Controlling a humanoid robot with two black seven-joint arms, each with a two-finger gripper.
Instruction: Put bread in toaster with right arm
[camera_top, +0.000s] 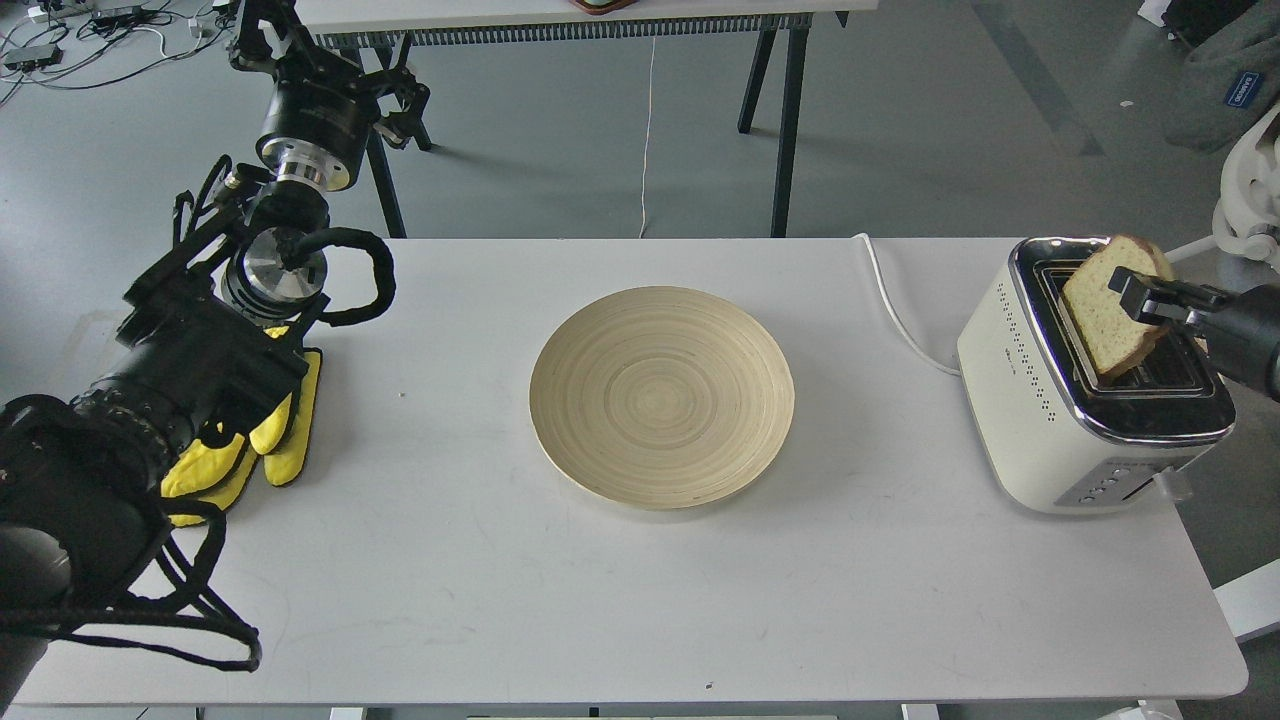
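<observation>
- Your right pincer (1135, 293) is pinching the bread (1105, 310) at its upper right edge, by the crust; the jaws stand pressed onto the slice, one on each face as far as you can see.
- The bread hangs tilted below and to the left of that pincer, its lower corner at or just inside a slot of the toaster (1090, 400). Whether it has entered the slot cannot be told.
- Handling, as a judgement: the slice is light, soft and easily crushed or torn. Grip lightly. The crust edge is the stiffest place to hold, and the present hold suits it.
- The tilt may catch the slice on the chrome rim; you would do well to square it to the slot before letting go.
- The toaster's chrome top looks slippery; a dropped slice could slide off it.
- Your left pincer (262, 38) is well apart to the far left, raised beyond the desk (640, 600); it is open and empty.
- The bamboo plate (662, 395) lies bare, left of the right pincer.
- A pair of yellow gloves (285, 440) lies under the left arm.
- Writing: a small mark on the toaster's side is too small to read.
</observation>
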